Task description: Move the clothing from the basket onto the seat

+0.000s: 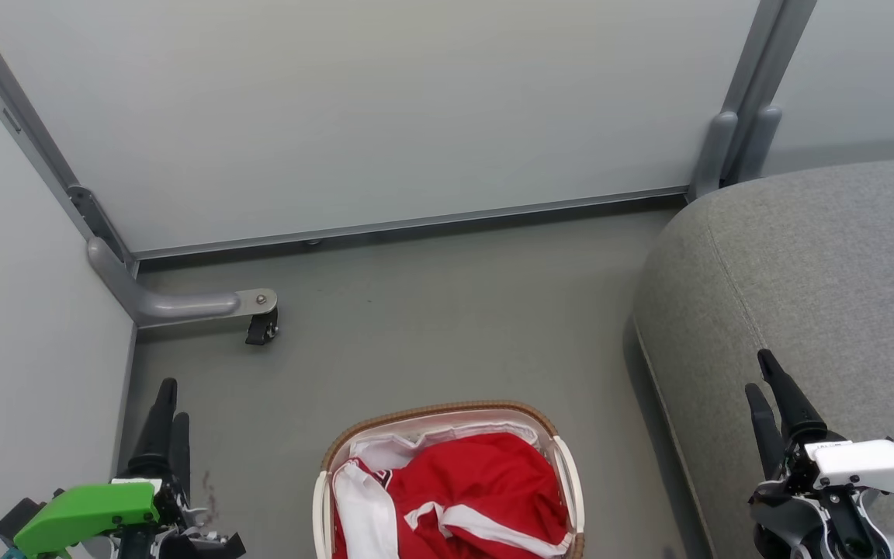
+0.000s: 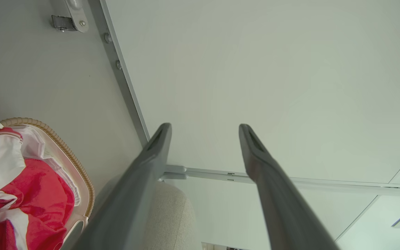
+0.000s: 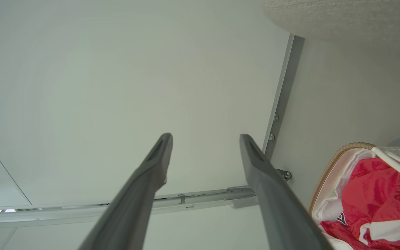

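Red clothing with white bands lies heaped in the small white basket with a brown woven rim, on the floor at the bottom middle of the head view. The grey seat fills the right side. My left gripper stands open at the lower left, well left of the basket. Over the seat's front part at the lower right, my right gripper is open too. In the left wrist view the empty gripper points at the wall, with the clothing and basket at lower left. The right wrist view shows empty fingers, the clothing and the basket at lower right.
Pale partition panels close the back and left. A grey metal foot with a black caster juts onto the floor at the left. Bare grey floor lies between the basket and the panels.
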Available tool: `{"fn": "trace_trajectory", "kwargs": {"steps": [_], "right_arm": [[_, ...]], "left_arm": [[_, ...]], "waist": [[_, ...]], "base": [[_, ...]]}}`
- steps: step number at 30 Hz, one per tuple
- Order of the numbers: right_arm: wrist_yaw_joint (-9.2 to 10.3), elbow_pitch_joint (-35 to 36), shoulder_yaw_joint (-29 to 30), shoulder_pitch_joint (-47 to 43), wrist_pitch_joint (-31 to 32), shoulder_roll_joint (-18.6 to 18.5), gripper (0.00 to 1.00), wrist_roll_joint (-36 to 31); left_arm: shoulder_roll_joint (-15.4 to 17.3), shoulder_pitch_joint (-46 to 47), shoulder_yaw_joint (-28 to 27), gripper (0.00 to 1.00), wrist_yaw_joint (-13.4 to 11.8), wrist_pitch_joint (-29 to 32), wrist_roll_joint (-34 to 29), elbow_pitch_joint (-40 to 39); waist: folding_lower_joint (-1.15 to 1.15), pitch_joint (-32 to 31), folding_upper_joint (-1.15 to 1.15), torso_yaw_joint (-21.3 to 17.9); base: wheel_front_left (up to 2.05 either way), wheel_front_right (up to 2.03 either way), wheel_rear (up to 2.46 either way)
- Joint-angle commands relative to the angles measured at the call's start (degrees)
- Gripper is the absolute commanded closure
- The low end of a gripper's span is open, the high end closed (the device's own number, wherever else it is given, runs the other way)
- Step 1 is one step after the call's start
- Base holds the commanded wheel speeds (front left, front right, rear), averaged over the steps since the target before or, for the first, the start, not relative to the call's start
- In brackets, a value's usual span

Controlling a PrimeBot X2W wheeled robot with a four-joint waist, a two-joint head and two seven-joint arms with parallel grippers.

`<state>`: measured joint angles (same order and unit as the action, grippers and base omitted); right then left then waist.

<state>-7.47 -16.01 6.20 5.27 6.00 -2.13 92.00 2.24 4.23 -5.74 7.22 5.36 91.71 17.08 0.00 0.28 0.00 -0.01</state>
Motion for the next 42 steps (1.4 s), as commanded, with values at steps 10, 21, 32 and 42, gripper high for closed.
{"fn": "trace_trajectory", "kwargs": {"steps": [10, 21, 32, 42], "right_arm": [[-0.01, 0.41, -1.00, 2.91, -3.77, -2.55, 0.00, -10.53], [-0.02, 0.28, -1.68, 4.39, -6.41, -3.01, 0.00, -25.39], [-0.02, 0.29, -2.49, 5.04, -8.84, -3.08, 0.00, -36.76], [-0.02, -0.79, -3.43, 5.82, -10.78, -3.47, 0.00, -45.73]], "left_arm": [[0.67, 3.16, 0.64, 0.00, 0.06, -3.19, -12.81, 0.42], [0.56, 4.03, 1.49, 0.00, -0.01, -5.80, -27.45, 1.86], [0.78, 4.50, 3.39, 0.00, -1.17, -8.20, -39.50, 3.26], [1.32, 4.92, 6.06, 0.00, -2.28, -10.16, -48.35, 4.35]], "waist": [[0.00, 0.31, 0.00, -0.02], [0.00, 0.52, 0.00, -0.08], [0.00, 0.61, 0.00, 0.01], [0.00, 0.77, 0.00, -0.05]], "base": [[0.00, 0.00, 0.00], [0.00, 0.00, 0.00], [0.00, 0.00, 0.00], [0.00, 0.00, 0.00]]}}
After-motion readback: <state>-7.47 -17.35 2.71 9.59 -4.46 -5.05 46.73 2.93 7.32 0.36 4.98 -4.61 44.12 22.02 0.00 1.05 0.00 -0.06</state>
